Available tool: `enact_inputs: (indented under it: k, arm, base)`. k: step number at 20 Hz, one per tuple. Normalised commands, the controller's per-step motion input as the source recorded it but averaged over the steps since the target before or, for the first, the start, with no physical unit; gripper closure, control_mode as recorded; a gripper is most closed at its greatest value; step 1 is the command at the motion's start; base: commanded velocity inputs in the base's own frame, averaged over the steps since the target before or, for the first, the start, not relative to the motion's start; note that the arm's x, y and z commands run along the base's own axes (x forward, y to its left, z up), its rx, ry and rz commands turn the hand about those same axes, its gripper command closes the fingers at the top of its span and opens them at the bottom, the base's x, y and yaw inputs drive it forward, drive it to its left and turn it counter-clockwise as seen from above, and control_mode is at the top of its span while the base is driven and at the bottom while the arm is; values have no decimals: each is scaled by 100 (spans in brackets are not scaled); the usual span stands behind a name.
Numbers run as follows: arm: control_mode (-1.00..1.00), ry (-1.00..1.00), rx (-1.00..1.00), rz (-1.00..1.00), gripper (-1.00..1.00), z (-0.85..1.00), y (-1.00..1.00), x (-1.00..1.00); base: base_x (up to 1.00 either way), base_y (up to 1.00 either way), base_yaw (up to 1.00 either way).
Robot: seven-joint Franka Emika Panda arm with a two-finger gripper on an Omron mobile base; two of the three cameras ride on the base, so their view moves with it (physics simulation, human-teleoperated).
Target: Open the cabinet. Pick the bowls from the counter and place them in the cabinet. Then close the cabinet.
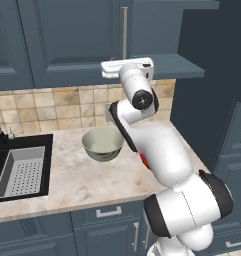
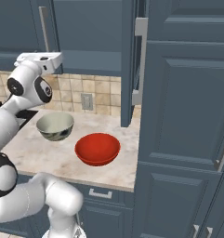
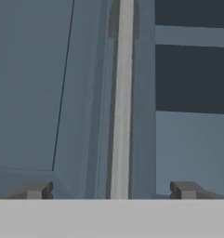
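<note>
Both of my finger tips [image 3: 36,190] stood wide apart at the bottom of the hand view, grasping nothing, so my gripper [image 3: 109,191] was released. Between them ran the long silver handle [image 3: 121,102] of the cabinet [image 3: 43,88] door, straight ahead. To the handle's right the cabinet was open, and I saw its inner shelf [image 3: 192,36] against the dark interior. From the right base view, the other door [image 2: 128,65] stood swung out edge-on over the counter [image 2: 34,153]. The cream-white bowl [image 2: 55,126] and the red bowl [image 2: 97,148] sat on the counter, near each other but apart. The black sink [image 1: 19,170] lay at the counter's left end.
</note>
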Motion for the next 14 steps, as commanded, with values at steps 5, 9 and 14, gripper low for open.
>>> enact_inputs:
  k: [5, 9, 14]
  arm:
    - [-100, 0, 0, 0, -100, 0, 0, 48]
    - [-100, 0, 0, 0, 100, 0, 8, 42]
    - [-100, 0, 0, 0, 100, 0, 1, 36]
  base:
    - [0, 0, 0]
    - [0, 0, 0]
    - [0, 0, 0]
